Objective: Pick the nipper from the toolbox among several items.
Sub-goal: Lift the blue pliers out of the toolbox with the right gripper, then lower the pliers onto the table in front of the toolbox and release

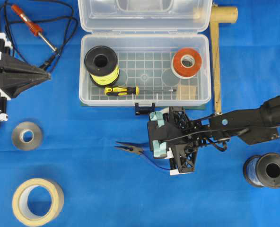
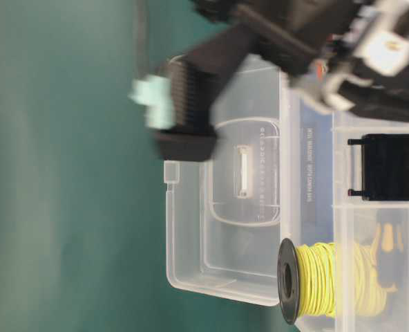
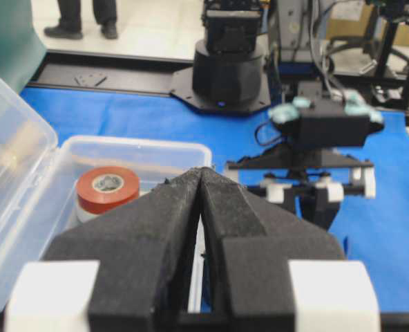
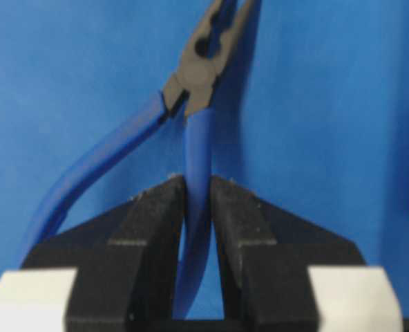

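The nipper (image 1: 132,149) is outside the toolbox (image 1: 144,100), over the blue cloth just in front of it, with its dark jaws pointing left. My right gripper (image 4: 198,181) is shut on one blue handle of the nipper (image 4: 199,138); the other handle curves free to the left. In the overhead view the right gripper (image 1: 162,158) reaches in from the right. The toolbox stands open with its lid (image 1: 144,14) folded back. My left gripper (image 1: 48,75) rests at the far left, shut and empty, and its pads (image 3: 222,190) meet at the tip.
Inside the toolbox are a yellow wire spool (image 1: 101,64), a yellow-and-black screwdriver (image 1: 122,90), red tape (image 1: 186,61) and a small wood block (image 1: 187,92). Around it lie a soldering iron (image 1: 33,26), a wooden mallet (image 1: 216,56), two tape rolls (image 1: 27,135) (image 1: 37,201) and a black spool (image 1: 267,170).
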Controlling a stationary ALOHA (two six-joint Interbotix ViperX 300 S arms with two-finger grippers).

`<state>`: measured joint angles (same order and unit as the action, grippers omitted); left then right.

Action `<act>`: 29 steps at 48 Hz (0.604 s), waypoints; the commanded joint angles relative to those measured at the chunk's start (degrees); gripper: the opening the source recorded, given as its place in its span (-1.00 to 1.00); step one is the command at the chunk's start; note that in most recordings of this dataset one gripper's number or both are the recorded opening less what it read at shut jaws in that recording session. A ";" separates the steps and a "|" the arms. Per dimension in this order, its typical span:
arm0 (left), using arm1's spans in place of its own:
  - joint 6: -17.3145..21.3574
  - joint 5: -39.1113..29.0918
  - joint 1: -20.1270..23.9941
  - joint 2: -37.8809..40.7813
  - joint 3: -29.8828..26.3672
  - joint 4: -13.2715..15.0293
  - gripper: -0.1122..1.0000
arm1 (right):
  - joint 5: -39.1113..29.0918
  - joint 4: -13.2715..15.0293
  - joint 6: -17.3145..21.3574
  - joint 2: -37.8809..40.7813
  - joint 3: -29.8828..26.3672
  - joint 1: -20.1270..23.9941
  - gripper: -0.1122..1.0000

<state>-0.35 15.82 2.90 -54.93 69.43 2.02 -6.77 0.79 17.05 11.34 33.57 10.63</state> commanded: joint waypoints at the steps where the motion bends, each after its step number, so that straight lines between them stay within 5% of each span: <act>1: 0.00 0.18 0.18 0.35 -0.62 0.09 -0.80 | 0.79 -0.09 0.97 -0.18 -1.32 0.18 -0.56; 13: 0.00 0.09 0.18 0.26 -0.53 0.09 -0.80 | -0.62 0.09 1.41 -0.09 -1.76 -0.09 -0.54; 24: -0.09 -0.79 0.18 -0.18 -0.62 0.18 -0.80 | -9.32 1.67 0.88 -8.35 -2.29 -0.70 0.60; 29: -0.09 -0.88 0.18 -0.35 -0.62 0.09 -0.80 | -12.48 3.60 0.88 -15.21 -1.67 -0.88 0.65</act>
<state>-0.35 14.77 2.90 -55.37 69.43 2.02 -17.40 3.25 18.02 2.29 32.43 9.84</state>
